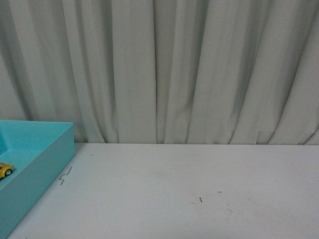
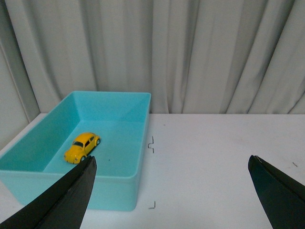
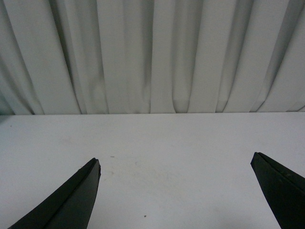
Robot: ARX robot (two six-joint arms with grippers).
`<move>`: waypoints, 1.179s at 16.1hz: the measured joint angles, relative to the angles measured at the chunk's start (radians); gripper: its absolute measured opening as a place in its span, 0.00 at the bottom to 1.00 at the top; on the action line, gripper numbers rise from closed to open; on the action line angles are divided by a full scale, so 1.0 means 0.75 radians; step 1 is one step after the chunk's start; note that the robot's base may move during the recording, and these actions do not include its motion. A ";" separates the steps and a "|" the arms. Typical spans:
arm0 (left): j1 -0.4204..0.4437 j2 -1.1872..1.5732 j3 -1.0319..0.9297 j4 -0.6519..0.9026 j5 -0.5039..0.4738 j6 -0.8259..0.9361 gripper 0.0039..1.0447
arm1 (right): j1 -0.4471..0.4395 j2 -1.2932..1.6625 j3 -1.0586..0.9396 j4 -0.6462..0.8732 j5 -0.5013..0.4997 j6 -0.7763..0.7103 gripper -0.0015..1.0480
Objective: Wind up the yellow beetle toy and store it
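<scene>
A: Where is the yellow beetle toy (image 2: 82,147)?

B: Stored inside the turquoise bin (image 2: 138,143) at the tabletop's (image 1: 199,189) left edge, seemingly finished.

A: And the fingers?

B: Left fingers (image 2: 66,200) and right fingers (image 3: 71,200) spread wide, holding nothing.

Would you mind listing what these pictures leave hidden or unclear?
- Front view: yellow beetle toy and turquoise bin cut off by the left edge.
- Left wrist view: part of the bin's near wall hidden behind a left gripper finger.
- Whether the toy is wound: not visible.
</scene>
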 joint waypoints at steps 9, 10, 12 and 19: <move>0.000 0.000 0.000 -0.001 0.000 0.000 0.94 | 0.000 0.000 0.000 -0.002 -0.001 0.000 0.94; 0.000 0.000 0.000 -0.001 0.000 0.000 0.94 | 0.000 0.000 0.000 -0.001 -0.001 0.000 0.94; 0.000 0.000 0.000 -0.001 0.000 0.000 0.94 | 0.000 0.000 0.000 -0.001 -0.001 0.000 0.94; 0.000 0.000 0.000 -0.001 0.000 -0.001 0.94 | 0.000 0.000 0.000 -0.001 0.000 0.000 0.94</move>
